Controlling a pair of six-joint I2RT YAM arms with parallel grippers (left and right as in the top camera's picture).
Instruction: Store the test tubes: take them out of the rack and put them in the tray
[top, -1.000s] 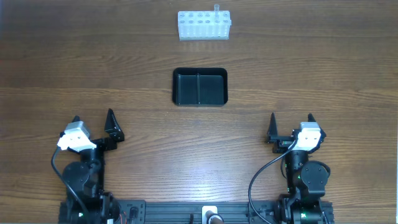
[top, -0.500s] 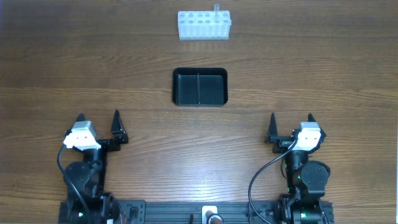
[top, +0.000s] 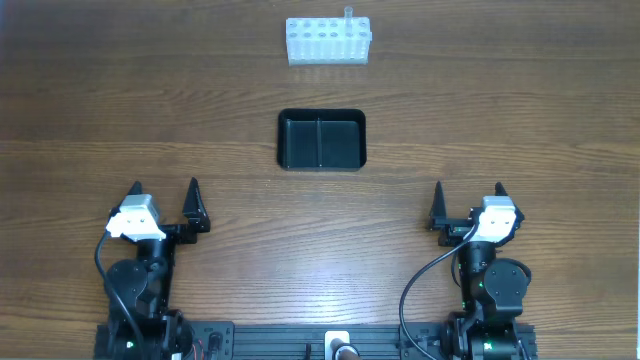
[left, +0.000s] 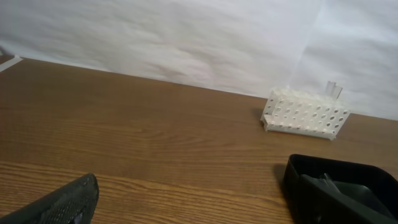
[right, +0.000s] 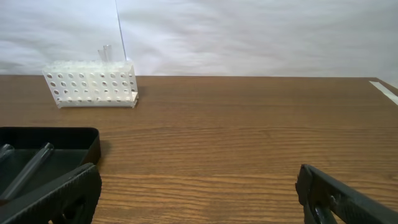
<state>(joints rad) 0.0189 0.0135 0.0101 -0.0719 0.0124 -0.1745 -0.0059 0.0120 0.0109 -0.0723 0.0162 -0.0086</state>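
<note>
The left tool (top: 163, 185) is seen shifted a little toward the middle of the desk (top: 560, 100) and turned straighter than it was a second ago. The right tool (top: 468, 186), the rack (top: 328, 41) and the tray (top: 281, 140) are found where they were.

One test tube (top: 349, 14) is left standing upright in the rack, at its right-hand end as seen from above. The remaining holes appear empty, as far as can be told. The rack is set at the far side of the desk, well apart from both arms.

Between the rack and the arms lies the black tray, which is divided into two compartments. From the right wrist, clear tubes (right: 28, 167) are seen lying in it. Their number cannot be made out.

The task is therefore judged nearly complete. Most of the tubes appear to be stored already, and a single tube is still to be lifted out of the rack and laid in the tray.

Both tools are held wide apart at the fingers and nothing is gripped in either. They are held raised, close to their own bases at the near edge of the desk, on either side of the tray and well short of it. Neither is touching the rack or the tray.
</note>
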